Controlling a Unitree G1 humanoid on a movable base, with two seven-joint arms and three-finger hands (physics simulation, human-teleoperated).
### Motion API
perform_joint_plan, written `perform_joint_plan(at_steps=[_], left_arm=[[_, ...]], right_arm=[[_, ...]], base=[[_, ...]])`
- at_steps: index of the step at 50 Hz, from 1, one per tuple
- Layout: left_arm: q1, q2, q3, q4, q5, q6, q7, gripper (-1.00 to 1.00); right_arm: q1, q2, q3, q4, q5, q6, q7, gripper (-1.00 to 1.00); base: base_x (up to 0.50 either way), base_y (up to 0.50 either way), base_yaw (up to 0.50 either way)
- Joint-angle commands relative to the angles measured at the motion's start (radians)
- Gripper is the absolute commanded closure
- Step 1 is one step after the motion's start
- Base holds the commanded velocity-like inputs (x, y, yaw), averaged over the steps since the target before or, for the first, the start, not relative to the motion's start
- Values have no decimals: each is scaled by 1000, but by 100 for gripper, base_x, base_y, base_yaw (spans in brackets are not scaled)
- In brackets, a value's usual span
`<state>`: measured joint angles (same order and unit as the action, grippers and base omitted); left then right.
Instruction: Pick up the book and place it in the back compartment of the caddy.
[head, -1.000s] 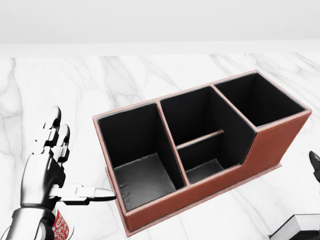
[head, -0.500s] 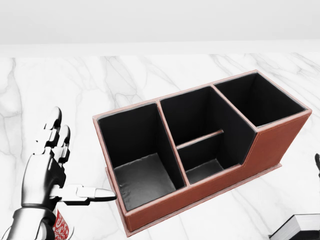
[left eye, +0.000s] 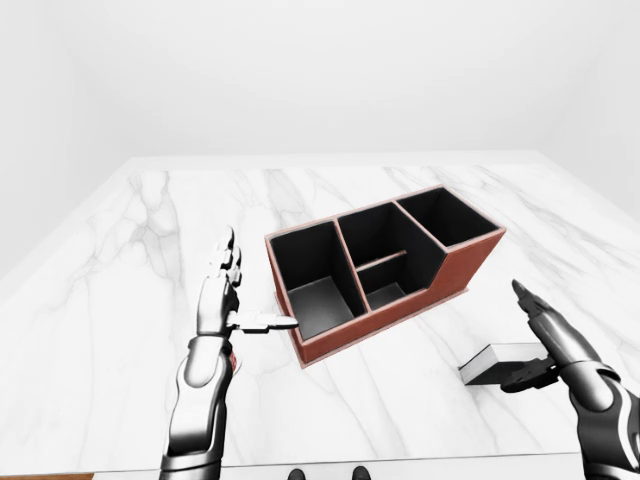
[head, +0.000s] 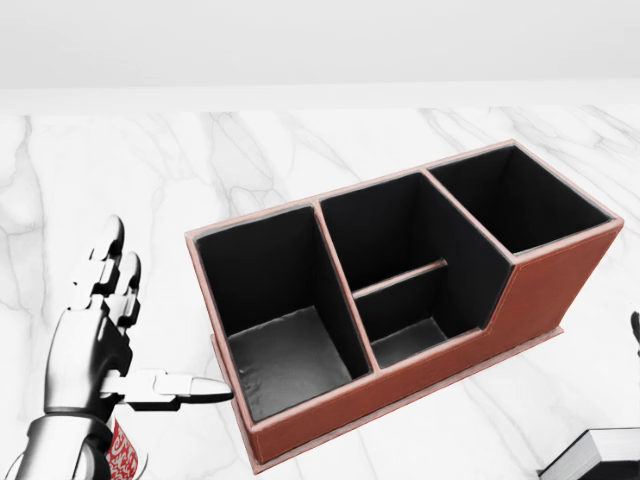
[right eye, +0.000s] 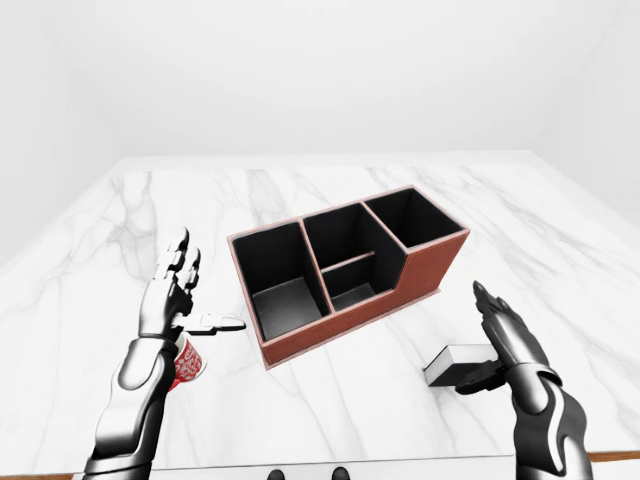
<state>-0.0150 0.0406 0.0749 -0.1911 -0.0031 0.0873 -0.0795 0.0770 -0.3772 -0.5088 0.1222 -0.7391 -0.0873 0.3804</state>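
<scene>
The book (right eye: 458, 362) lies flat on the marble tabletop (right eye: 90, 270), near right of the caddy (right eye: 340, 268) and apart from it. My right hand (right eye: 505, 345) stands just beside the book's right end, fingers (right eye: 487, 297) extended and spread, thumb curled toward the cover; I cannot tell whether the thumb touches it. Nothing is held

My left hand (left eye: 222, 300) hovers just left of the caddy's near-left corner, fingers straight, thumb pointing at the wall, holding nothing. A red patterned cup (right eye: 186, 362) sits partly hidden behind that wrist

Handling estimate:
- The book looks like a stiff slab with a dark cover and pale page edges; I expect moderate weight and little flex
- The cover may be smooth, so a light pinch could slip
- Recommended hold: across the thickness, thumb on one face, fingers on the other, close to the middle of a long edge so it does not swing
- Lying flat, one edge probably needs tipping up first

Containers: the caddy is brown outside, black inside. It has a large compartment at the left, a middle section split by a low divider, and a compartment at the far right. All appear empty
</scene>
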Motion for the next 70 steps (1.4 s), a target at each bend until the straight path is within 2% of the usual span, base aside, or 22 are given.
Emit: perform_joint_plan(at_steps=[1,25,26,27,28,51,60,70], left_arm=[[-1,0,1,3,2,0,2,-100],[-3,1,1,10,4,0,5,-100],[-2,1,1,9,5,0,5,-100],[-2,1,1,11,5,0,4,-100],[-3,1,1,10,5,0,5,-100],[-5,1,2,24,5,0,7,-100],[-6,3,5,19,2,0,6,-100],[-16,10,22,0,-10,0,6,-100]], right_arm=[[-1,-7,3,18,-2,0,-10,-100],[4,-18,19,65,-23,0,-36,-100],[3,-19,19,67,-25,0,-36,-64],[-1,-21,19,74,-24,0,-41,7],[-5,-22,19,79,-20,0,-43,100],[-14,-6,-8,-13,21,1,-25,100],[-17,18,-15,-113,32,48,-5,100],[5,62,-14,-232,16,66,35,100]], base=[[0,0,0],[0,0,0],[0,0,0],[0,0,0],[0,0,0],[0,0,0],[0,0,0],[0,0,0]])
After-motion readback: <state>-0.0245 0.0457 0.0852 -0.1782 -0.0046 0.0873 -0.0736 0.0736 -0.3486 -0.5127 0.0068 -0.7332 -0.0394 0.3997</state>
